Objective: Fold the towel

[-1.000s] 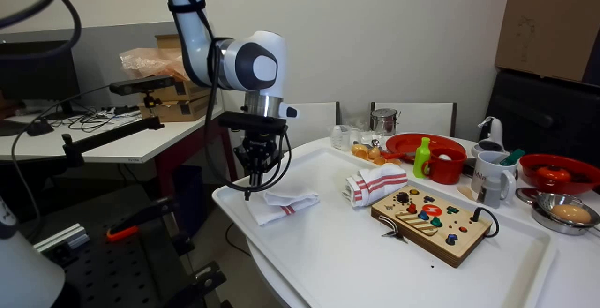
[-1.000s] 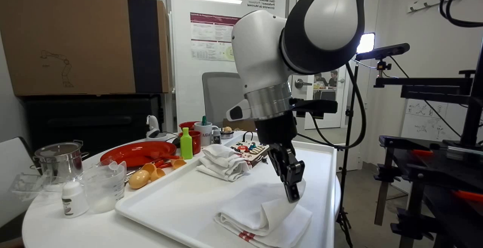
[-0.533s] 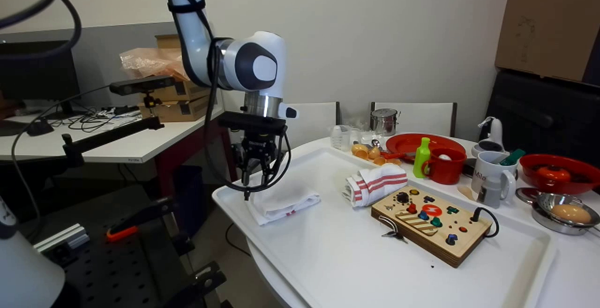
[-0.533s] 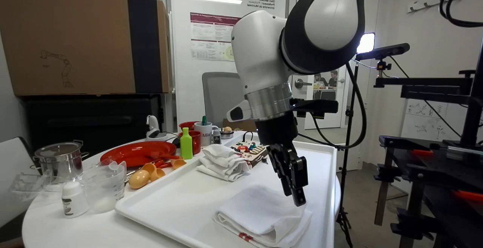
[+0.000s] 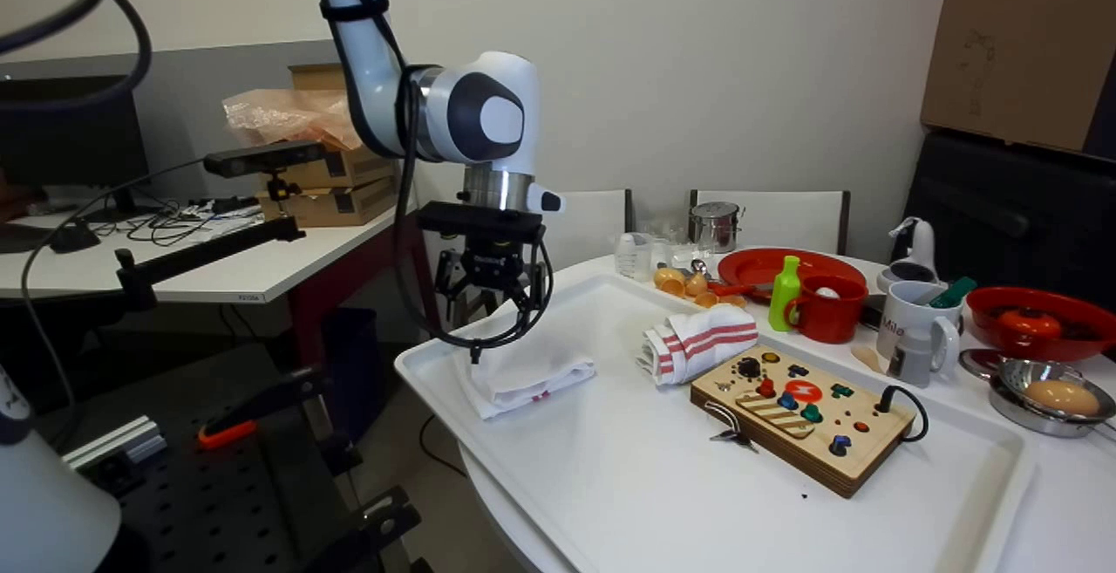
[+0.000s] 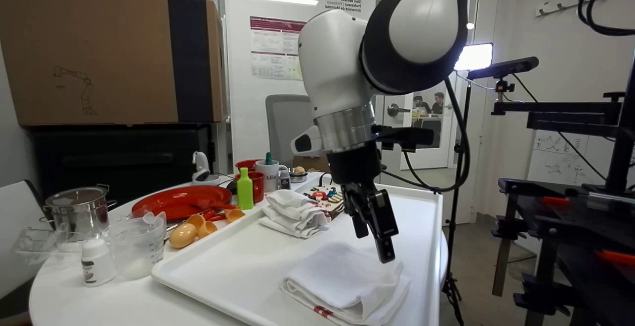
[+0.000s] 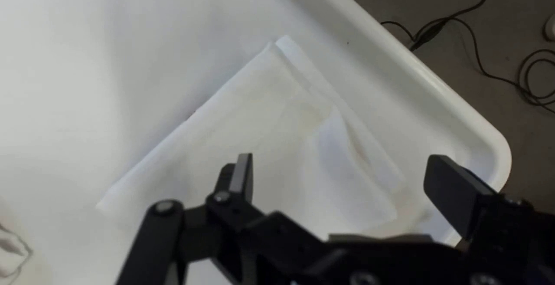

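The towel [image 5: 527, 372] lies folded over on itself in a corner of the white tray, white with a short red stripe showing at one edge. In an exterior view the towel [image 6: 342, 279] has its layers stacked a little unevenly, and one corner bulges up slightly. Just over it hangs my gripper [image 6: 374, 245], apart from the cloth. Seen from the wrist, the gripper [image 7: 341, 163] has its fingers spread wide, with nothing held between them. Below them the towel [image 7: 260, 120] shows a raised crease and a strip of the lower layer sticking out along one side.
A bunched white-and-red cloth [image 5: 702, 342] and a wooden board with knobs [image 5: 802, 416] share the tray [image 5: 558, 503]. Past the tray's raised rim stand a green bottle [image 6: 244, 189], a red plate [image 6: 181, 202], eggshells, mugs and a measuring cup [image 6: 136, 246].
My gripper has opened and let go of the towel's flap, which has dropped flat onto the lower layer. The arm has then risen a little and shifted sideways, away from the cloth.
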Robot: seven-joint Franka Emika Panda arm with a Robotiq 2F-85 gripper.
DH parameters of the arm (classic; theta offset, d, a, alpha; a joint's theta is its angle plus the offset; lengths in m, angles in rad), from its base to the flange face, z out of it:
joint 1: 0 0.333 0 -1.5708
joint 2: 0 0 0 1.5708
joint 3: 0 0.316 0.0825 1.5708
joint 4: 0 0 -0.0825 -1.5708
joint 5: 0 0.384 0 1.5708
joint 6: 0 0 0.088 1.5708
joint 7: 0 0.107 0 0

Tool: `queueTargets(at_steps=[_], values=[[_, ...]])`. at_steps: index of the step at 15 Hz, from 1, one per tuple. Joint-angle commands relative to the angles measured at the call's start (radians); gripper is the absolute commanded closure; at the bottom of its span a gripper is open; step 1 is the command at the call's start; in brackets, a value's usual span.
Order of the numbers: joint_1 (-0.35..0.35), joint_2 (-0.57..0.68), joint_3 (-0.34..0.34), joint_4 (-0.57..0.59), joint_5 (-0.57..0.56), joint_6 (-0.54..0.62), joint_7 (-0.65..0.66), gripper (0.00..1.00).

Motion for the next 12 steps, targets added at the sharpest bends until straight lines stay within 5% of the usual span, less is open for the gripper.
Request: queueTargets(at_steps=[1,5,12], values=[[0.026,0.003,-0.030,0.052,-0.032,-0.026,0.013,0.00],[0.042,0.008,-0.043,0.093,-0.049,-0.023,0.027,0.00],[0.096,-0.021,-0.103,0.101,-0.053,0.163,0.179,0.00]])
